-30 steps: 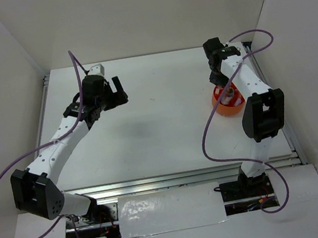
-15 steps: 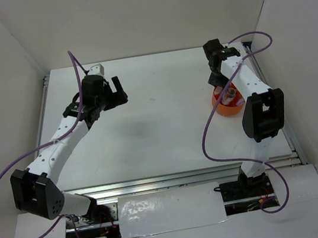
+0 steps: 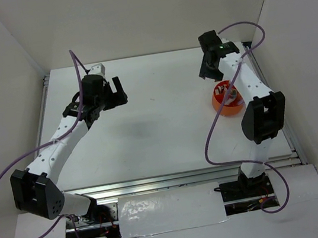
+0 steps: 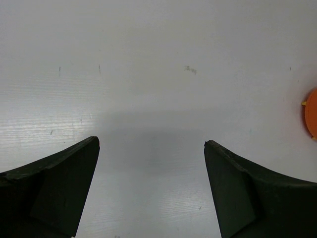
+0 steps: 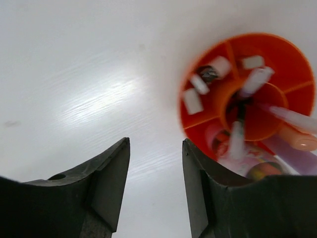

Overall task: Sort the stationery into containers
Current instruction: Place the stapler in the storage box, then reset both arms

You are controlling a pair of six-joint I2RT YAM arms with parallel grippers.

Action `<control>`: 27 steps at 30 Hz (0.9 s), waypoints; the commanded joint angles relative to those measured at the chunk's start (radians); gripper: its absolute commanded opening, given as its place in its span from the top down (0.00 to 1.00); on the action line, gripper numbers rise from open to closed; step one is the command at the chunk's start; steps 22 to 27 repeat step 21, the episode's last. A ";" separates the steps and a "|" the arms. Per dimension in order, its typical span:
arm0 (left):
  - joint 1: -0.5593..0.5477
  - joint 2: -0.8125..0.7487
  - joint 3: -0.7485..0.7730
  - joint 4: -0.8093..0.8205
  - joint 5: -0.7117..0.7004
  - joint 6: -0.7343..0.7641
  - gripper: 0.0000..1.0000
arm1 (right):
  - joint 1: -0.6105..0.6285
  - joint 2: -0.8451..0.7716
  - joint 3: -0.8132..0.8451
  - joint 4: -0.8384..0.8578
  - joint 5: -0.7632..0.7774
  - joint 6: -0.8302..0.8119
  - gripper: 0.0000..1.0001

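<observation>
The round orange tub (image 3: pixel 221 108) stands at the right of the table, with stationery inside. In the right wrist view the tub (image 5: pixel 291 55) holds small white eraser blocks (image 5: pixel 192 101), a white pen (image 5: pixel 256 81), a pale pen (image 5: pixel 295 119) and a lilac pen (image 5: pixel 293 159) among its ring compartments. My right gripper (image 3: pixel 207 74) (image 5: pixel 156 144) is open and empty, raised just beyond the tub's far left side. My left gripper (image 3: pixel 118 91) (image 5: pixel 156 144) hangs open and empty over bare table at the far left; its wrist view (image 4: pixel 151 144) shows table and a sliver of the tub.
White walls enclose the table on the left, back and right. A small white block behind the left gripper is part of the left wrist. A sliver of the orange tub (image 4: pixel 311 120) shows at the right edge of the left wrist view.
My right gripper has lifted out from over the tub and moved back and left, uncovering the tub's contents. The left arm has not moved.
</observation>
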 commanded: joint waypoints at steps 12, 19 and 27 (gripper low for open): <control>0.156 -0.165 -0.015 -0.122 0.235 0.374 0.01 | 0.253 -0.498 -0.137 0.293 -0.111 -0.653 0.00; 0.156 -0.348 -0.206 -0.090 0.157 0.463 0.01 | 0.049 -0.866 -0.611 0.415 -0.129 -0.755 0.00; 0.151 -0.383 -0.226 -0.096 0.157 0.472 0.00 | -0.029 -0.969 -0.679 0.429 -0.157 -0.771 0.00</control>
